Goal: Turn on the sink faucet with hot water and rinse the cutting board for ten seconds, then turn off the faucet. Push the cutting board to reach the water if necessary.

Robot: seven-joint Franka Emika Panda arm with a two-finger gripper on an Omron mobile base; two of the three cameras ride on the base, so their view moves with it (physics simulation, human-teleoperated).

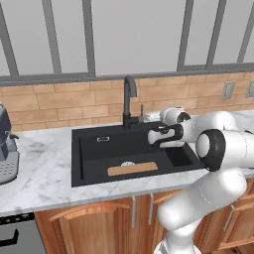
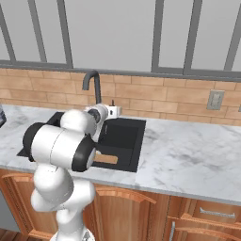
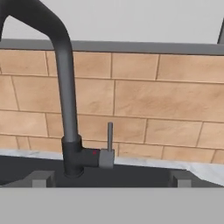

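Observation:
The black gooseneck sink faucet (image 3: 66, 105) stands straight ahead in the hand view, with its small grey lever (image 3: 110, 136) upright on the right of the base. My gripper (image 3: 111, 180) is open wide, one fingertip (image 3: 42, 179) to each side of the base and short of it. From the left base view, the gripper (image 1: 150, 132) hovers over the back right of the sink (image 1: 94, 149), just right of the faucet (image 1: 128, 99). The tan cutting board (image 1: 132, 168) lies flat on the basin floor near the front wall, beside the drain. The water is off.
Marble counter (image 2: 188, 155) runs on both sides of the sink. A grey coffee machine (image 1: 5, 149) stands at the far left. Brick backsplash with wall outlets (image 2: 215, 100) and a window rise behind the faucet. Wooden cabinets sit below.

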